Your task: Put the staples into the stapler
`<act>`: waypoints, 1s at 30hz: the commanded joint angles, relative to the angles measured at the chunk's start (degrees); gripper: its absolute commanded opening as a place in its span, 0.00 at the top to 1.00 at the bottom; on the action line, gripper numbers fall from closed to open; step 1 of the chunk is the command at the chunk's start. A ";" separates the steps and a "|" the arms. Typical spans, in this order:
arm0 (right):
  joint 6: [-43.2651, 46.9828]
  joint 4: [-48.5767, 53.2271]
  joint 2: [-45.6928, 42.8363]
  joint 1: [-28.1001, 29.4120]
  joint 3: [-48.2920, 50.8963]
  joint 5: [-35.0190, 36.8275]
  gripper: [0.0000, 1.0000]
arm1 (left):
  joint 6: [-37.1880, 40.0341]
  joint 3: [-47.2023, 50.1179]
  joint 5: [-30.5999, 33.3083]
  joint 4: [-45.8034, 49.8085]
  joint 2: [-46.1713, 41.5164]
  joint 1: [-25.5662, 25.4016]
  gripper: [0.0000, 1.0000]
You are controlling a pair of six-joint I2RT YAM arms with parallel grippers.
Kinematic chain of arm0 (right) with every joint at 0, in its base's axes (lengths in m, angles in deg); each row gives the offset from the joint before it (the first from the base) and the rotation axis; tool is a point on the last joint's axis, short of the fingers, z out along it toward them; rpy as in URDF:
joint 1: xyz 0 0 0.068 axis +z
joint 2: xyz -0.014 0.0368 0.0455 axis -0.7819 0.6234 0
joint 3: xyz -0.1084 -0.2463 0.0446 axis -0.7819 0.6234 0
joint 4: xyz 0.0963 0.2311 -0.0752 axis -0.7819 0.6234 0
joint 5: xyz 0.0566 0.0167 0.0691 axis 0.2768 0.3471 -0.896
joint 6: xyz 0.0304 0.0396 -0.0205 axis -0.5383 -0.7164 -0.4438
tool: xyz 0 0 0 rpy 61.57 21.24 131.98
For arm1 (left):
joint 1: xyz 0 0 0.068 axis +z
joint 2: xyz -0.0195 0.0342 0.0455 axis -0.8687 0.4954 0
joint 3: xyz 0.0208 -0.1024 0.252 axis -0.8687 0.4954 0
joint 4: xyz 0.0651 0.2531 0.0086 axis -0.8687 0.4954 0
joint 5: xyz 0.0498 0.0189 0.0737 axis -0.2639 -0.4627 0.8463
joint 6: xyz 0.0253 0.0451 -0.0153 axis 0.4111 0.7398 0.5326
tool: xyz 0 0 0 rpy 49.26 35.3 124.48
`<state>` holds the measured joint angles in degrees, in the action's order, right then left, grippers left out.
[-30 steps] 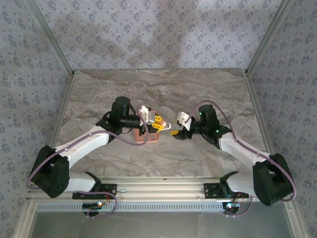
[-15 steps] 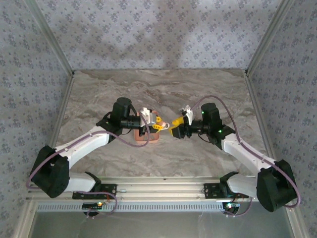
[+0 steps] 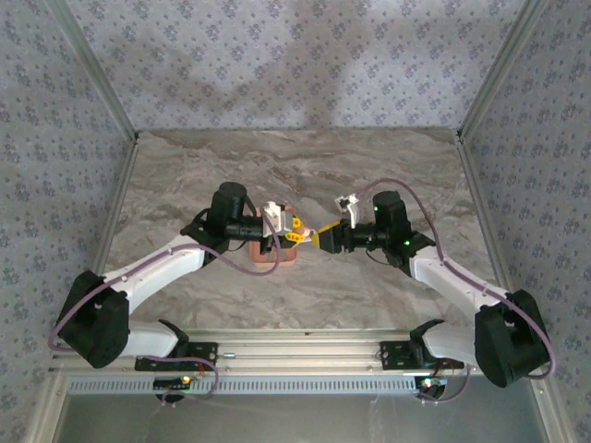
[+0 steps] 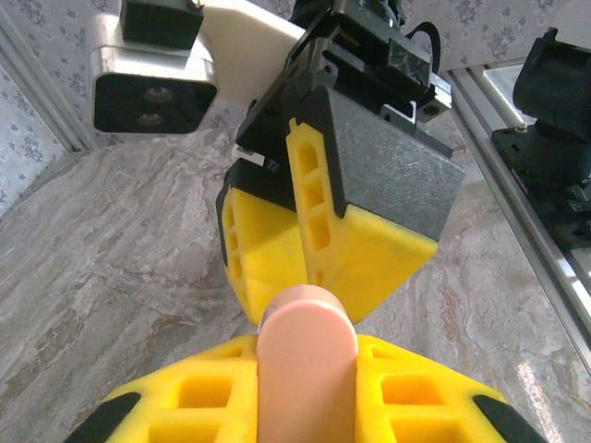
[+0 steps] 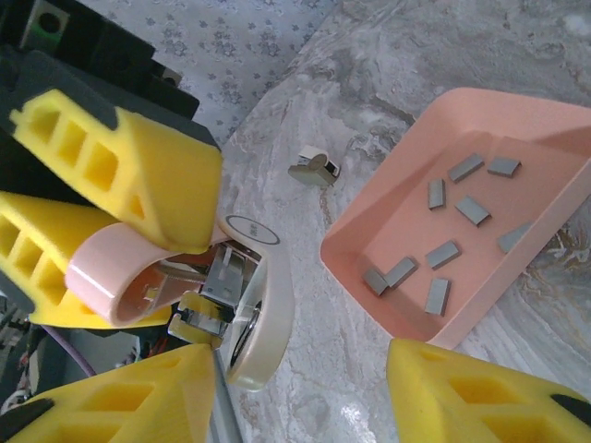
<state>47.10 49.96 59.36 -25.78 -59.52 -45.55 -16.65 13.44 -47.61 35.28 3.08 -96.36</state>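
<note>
1. Left gripper (image 3: 294, 231) pinches the stapler (image 5: 111, 268), hinged open at lower left of the right wrist view.
2. Right gripper (image 5: 305, 392) stands spread and empty along the bottom edge.
3. The staples (image 5: 443, 254) lie loose in the tray (image 5: 545, 129) at right. They look light, stiff and likely slippery, so best nipped across the long sides.

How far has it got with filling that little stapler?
Done: the left gripper is clamped on the pink stapler, which is hinged open with its metal channel exposed. In hand: the right gripper hangs open and empty beside the stapler. Left: the staples lie loose in the salmon tray, but one grey block shows in the channel, so seating it and closing remain.
</note>
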 commanded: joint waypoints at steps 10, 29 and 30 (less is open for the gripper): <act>-2.50 -1.69 8.96 -0.42 2.18 5.28 0.51 | -4.67 1.69 -3.51 -9.48 -0.94 -0.58 0.84; -1.62 -4.24 8.65 1.15 2.46 4.82 0.45 | -4.44 2.70 -0.97 -9.81 -2.07 -0.64 0.84; -1.65 -3.75 7.47 0.68 2.87 4.44 0.45 | -4.14 2.77 -0.63 -9.41 -2.16 -0.68 0.84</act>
<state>44.82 45.40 70.04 -24.08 -57.40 -39.87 -22.42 15.82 -48.57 24.94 2.97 -96.75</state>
